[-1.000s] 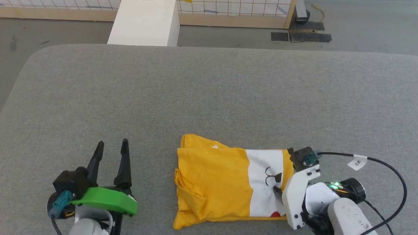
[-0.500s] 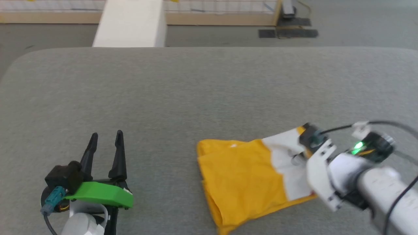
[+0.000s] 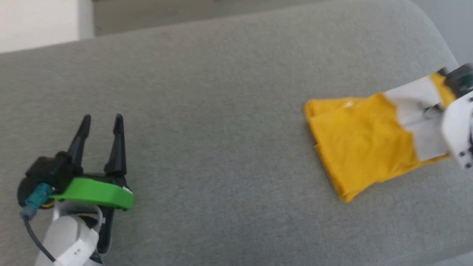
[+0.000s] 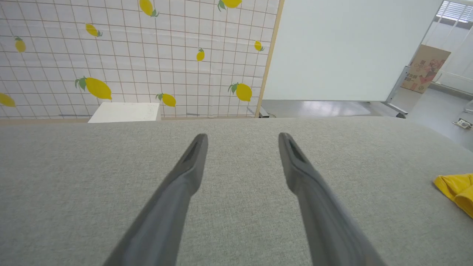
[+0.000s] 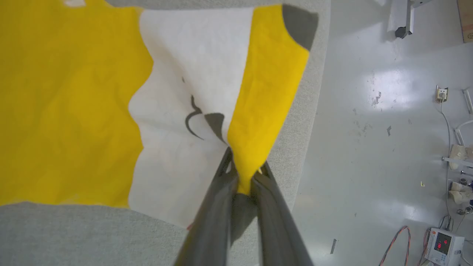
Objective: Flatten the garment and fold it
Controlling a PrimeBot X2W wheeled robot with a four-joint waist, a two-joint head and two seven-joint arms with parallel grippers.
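Pinching a narrow pucker of yellow cloth between its two long dark fingers, the right tool [image 5: 244, 173] holds the garment [image 3: 360, 147] by one edge at the far right of the counter [image 3: 221, 111], close to its rounded corner. The tool's white wrist housing reaches in from the head view's right border. The mustard-yellow T-shirt lies as a compact, roughly rectangular bundle, soft and lightly rippled. A wavy-edged white patch with thin black strokes sits just beside the grip. The left tool [image 3: 101, 122] sits low over the counter's left side, well apart from the garment. Its tapered fingers [image 4: 177, 192] are spread wide with nothing between them and point away from the robot. A bright green cover [image 3: 94, 192] caps its wrist above a pale forearm. The counter is covered in grey woven fabric. Beyond its far edge stands a lemon-printed panel [image 4: 129, 55] with a thin grid, and a glossy pale floor [image 5: 388, 111] shows past the right edge.
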